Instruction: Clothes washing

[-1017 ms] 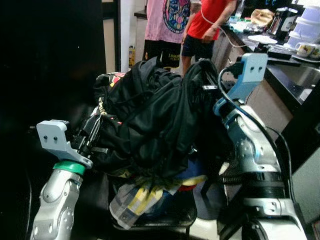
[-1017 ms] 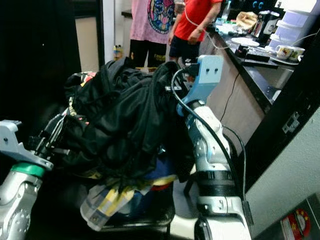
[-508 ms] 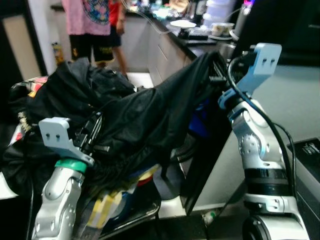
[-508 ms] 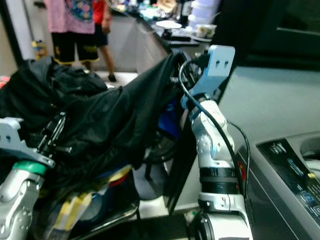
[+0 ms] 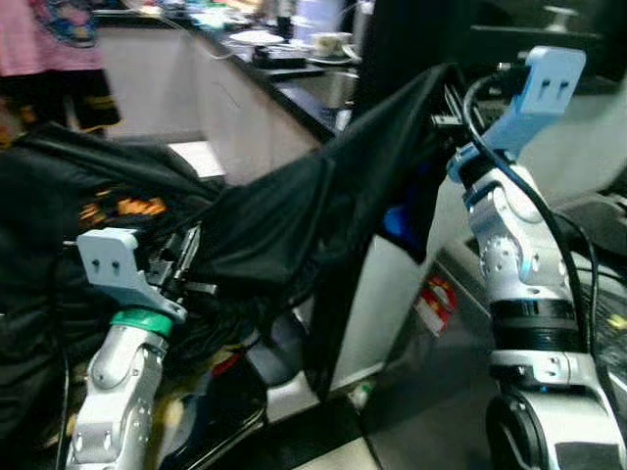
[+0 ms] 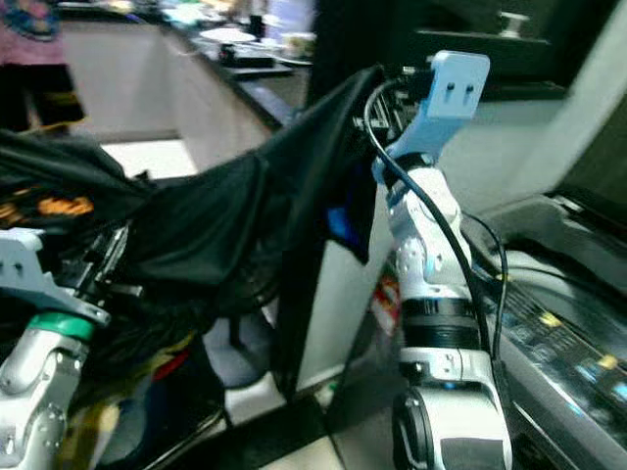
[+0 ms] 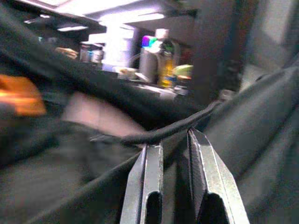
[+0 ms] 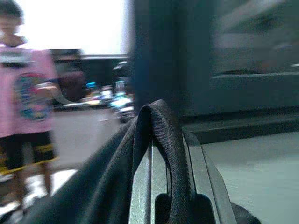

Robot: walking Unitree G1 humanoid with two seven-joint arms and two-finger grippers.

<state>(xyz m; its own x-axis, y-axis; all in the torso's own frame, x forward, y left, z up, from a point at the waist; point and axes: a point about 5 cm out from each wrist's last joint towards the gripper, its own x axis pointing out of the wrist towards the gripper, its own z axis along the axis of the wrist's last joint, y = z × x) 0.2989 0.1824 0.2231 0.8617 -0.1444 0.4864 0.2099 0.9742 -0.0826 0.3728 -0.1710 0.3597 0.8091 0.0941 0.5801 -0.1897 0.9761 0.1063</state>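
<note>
STATE: black garment stretched between both claws, above clothes pile | LEFT CLAW: clamped on low edge | RIGHT CLAW: pinching raised fold | RISK: hanging hem snagging cabinet panel beside washing machine, dragging pile, slipping from grip.

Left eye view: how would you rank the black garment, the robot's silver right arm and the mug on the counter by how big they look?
1. black garment, stretched between both grippers.
2. right arm, though it is close to the camera.
3. mug, far back on the counter, so its small look is partly distance.
</note>
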